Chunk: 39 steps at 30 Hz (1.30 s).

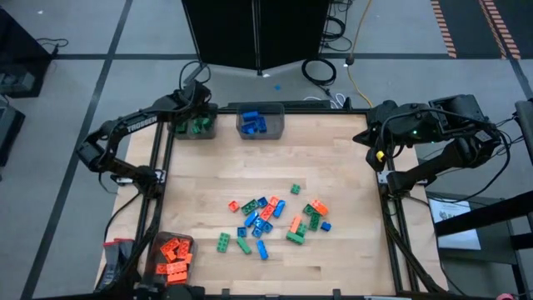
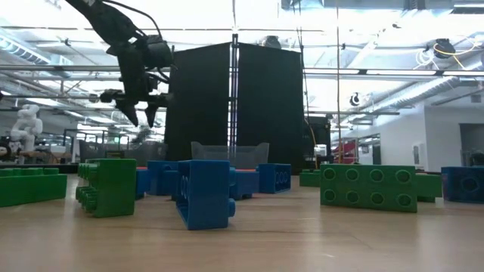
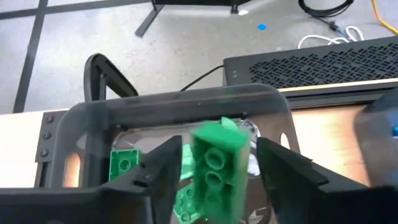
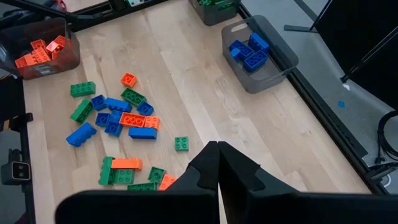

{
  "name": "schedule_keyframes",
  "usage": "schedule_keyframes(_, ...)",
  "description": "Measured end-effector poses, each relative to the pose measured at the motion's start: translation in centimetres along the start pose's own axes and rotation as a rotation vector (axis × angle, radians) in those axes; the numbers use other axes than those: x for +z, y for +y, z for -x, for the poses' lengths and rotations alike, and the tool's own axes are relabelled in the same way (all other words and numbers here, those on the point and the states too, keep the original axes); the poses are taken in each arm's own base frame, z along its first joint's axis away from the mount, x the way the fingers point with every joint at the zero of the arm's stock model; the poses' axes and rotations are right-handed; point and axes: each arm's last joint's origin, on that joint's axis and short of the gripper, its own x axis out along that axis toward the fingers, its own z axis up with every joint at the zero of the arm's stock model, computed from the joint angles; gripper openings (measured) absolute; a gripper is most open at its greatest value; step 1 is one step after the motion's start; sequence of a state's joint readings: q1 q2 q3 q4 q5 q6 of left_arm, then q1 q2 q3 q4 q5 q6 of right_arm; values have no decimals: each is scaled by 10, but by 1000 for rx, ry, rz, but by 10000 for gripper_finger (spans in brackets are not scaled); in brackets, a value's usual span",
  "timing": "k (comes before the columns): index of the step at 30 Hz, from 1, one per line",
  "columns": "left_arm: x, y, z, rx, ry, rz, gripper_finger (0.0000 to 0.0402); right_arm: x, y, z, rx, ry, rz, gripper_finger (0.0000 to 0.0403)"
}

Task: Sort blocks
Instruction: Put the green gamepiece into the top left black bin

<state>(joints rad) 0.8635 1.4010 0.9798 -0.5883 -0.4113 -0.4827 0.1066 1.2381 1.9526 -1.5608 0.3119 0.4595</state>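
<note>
My left gripper [image 1: 196,107] hangs over the bin of green blocks [image 1: 193,126] at the table's far left corner, and its fingers are open. In the left wrist view a green block [image 3: 217,168] shows blurred in the gap between the fingers, apart from both, above the bin [image 3: 186,102] that holds other green blocks [image 3: 124,165]. The low view shows this gripper [image 2: 141,113] raised well above the table. My right gripper [image 4: 217,149] waits shut at the table's right edge. Loose orange, green and blue blocks [image 1: 275,221] lie in the middle of the table.
A bin of blue blocks [image 1: 261,122] stands beside the green one at the far edge. A bin of orange blocks [image 1: 172,257] sits at the near left corner. Bare wood lies between the far bins and the loose pile [image 4: 118,115].
</note>
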Motion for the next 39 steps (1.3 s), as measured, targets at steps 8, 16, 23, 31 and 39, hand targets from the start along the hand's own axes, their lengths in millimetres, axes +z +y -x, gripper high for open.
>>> schedule_keyframes(8, 0, 0, 0, -12, 3, -16, 275, 0, 0, 0, -1, 0, 11, 0)
schedule_keyframes(16, -9, -22, 8, -490, 199, -87, 278, 0, 0, 0, 0, 0, 19, 0)
schedule_keyframes(23, -46, -75, 46, -868, 323, -329, 278, 1, 1, 0, 5, -12, 15, 0)
schedule_keyframes(31, -98, -144, 114, -1014, -130, -670, 278, 2, 1, 0, 10, -21, 10, 0)
schedule_keyframes(39, -124, -195, 101, -1083, -350, -745, 278, 2, 1, 0, 11, -23, -9, 0)
